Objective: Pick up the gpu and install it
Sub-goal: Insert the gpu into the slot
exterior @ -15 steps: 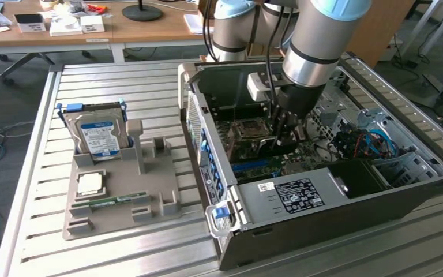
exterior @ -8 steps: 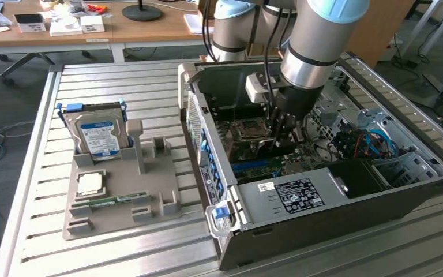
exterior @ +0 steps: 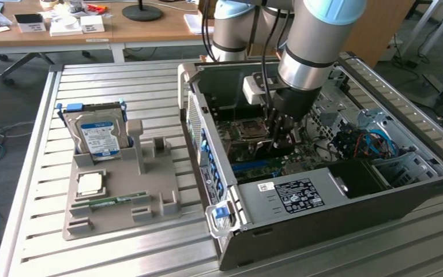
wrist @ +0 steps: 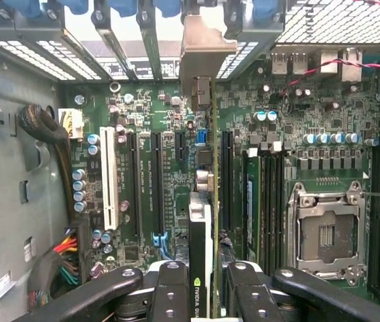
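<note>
Currently the gripper (wrist: 202,290) pinches the gpu (wrist: 200,221) by its top edge, fingers (wrist: 169,295) on either face. The card stands on edge over the motherboard (wrist: 149,134), inside the PC case (exterior: 322,231).

Risks, as I judge them:
- The card sits btwn two black slots (wrist: 227,174). If its edge is off-line, a push would load the board, not a slot.
- The end bracket (wrist: 204,54) is at the rear slot covers (wrist: 119,13) and could catch there, tilting the card.
- Can't tell if it's seated.

Wrist view gives card-vs-slot alignment and the CPU socket (wrist: 324,235). Exterior view gives arm depth in the case. It also shows the parts holder (exterior: 152,202) w/ hard drive (exterior: 98,138) and memory stick (exterior: 117,201), on the exterior view's left.
</note>
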Controlling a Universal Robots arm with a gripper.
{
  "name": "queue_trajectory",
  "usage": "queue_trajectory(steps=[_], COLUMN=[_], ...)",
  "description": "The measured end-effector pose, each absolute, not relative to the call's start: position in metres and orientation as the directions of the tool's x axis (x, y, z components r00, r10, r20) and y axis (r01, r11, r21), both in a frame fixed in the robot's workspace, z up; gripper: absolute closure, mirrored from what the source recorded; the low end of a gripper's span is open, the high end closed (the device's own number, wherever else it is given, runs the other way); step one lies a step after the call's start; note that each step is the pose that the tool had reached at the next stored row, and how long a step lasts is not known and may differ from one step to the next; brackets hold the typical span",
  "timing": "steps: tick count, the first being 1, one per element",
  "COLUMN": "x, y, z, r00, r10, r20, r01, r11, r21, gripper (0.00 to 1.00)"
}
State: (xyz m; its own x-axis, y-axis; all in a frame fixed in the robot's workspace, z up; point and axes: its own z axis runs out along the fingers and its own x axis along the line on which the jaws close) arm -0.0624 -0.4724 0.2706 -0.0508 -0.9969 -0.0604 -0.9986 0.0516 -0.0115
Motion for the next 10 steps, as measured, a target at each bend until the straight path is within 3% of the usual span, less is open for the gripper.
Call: queue_trajectory(steps=[10], x=[-0.0659], y=[-0.4724], z=[0.2702], r00=[-0.051], r10=[-0.997], r20=[-0.06], r01=[-0.999], r11=[0.052], r21=[-0.011], gripper=[0.73])
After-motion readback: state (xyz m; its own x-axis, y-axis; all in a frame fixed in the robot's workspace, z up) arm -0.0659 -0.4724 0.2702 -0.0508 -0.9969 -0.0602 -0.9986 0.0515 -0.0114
